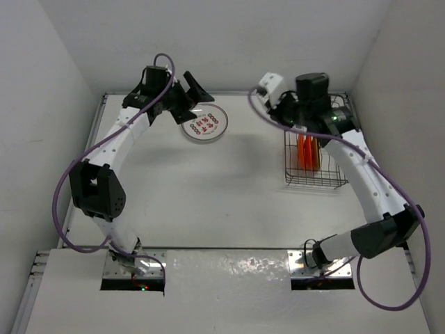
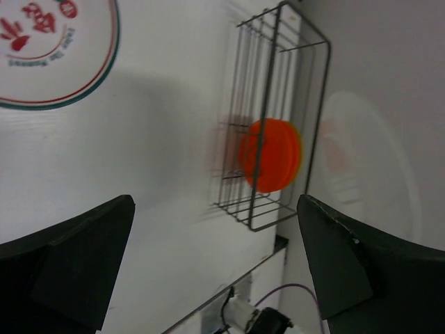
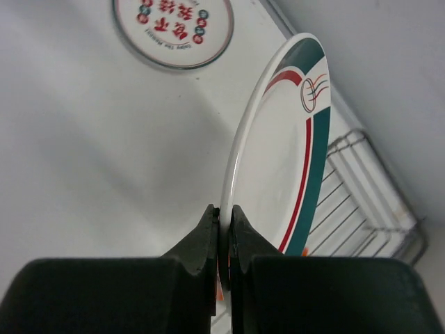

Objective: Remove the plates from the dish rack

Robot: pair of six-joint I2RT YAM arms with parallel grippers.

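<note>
Orange plates (image 1: 306,153) stand on edge in the wire rack (image 1: 316,179) at the right of the table (image 1: 229,202), seen from above, with my right arm (image 1: 368,174) bent over them. My left gripper (image 1: 195,101) hangs spread wide and empty just beside a flat white plate (image 1: 204,124) at the far side.

From my left wrist, that plate's ringed rim fills the top left corner, apart from my open jaws. The rack with its orange discs stands well off across the table.

From my right wrist, my right gripper (image 3: 224,226) is pinched tight on the lower rim of a teal-banded plate (image 3: 278,160). I hold it upright, with the rack behind and below it. I judge this to be the lifting-out step. The next move calls for carrying the plate clear of the wires toward the flat one, then tilting it down before I let go.
</note>
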